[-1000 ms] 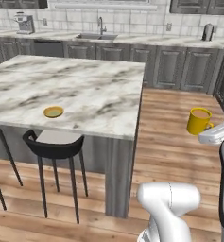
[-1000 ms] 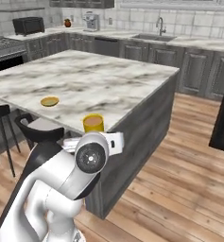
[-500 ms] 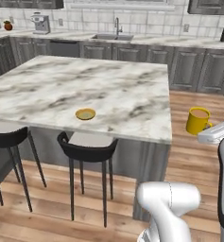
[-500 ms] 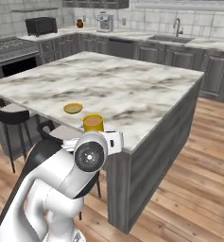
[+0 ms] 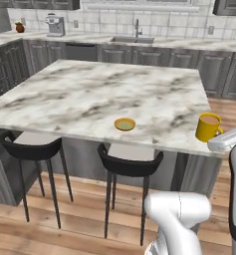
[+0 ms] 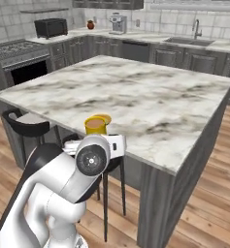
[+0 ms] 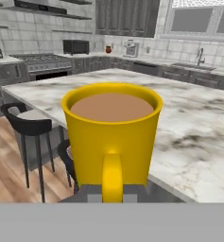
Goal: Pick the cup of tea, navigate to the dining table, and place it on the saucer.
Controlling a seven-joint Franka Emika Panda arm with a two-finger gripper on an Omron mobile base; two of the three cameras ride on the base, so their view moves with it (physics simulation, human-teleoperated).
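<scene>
Two of the three steps look settled, as you can judge from where things lie: the cup of tea (image 5: 208, 126) is off any counter and carried in the air at the near right edge of the dining table (image 5: 89, 94), upright, with the brown tea level in it. The gripper (image 7: 111, 194) is clamped on the cup's handle, its fingers drawn almost fully together around that thin yellow loop. You are at the end of the drive, so the placing is the step in hand. The saucer (image 5: 125, 123) lies on the marble near the front edge, above the right-hand black stool, and well to the left of the cup. Your next move calls for carrying the cup sideways over the table edge until it hangs above the saucer, keeping it level so nothing spills, then lowering it onto the dish's middle before you release. From the left base view you get the sideways gap between cup and saucer plainly; from the right base view the cup (image 6: 95, 125) stands in front of the saucer (image 6: 105, 117) and hides most of it. From the hand view you see the tea surface and the handle facing the camera
</scene>
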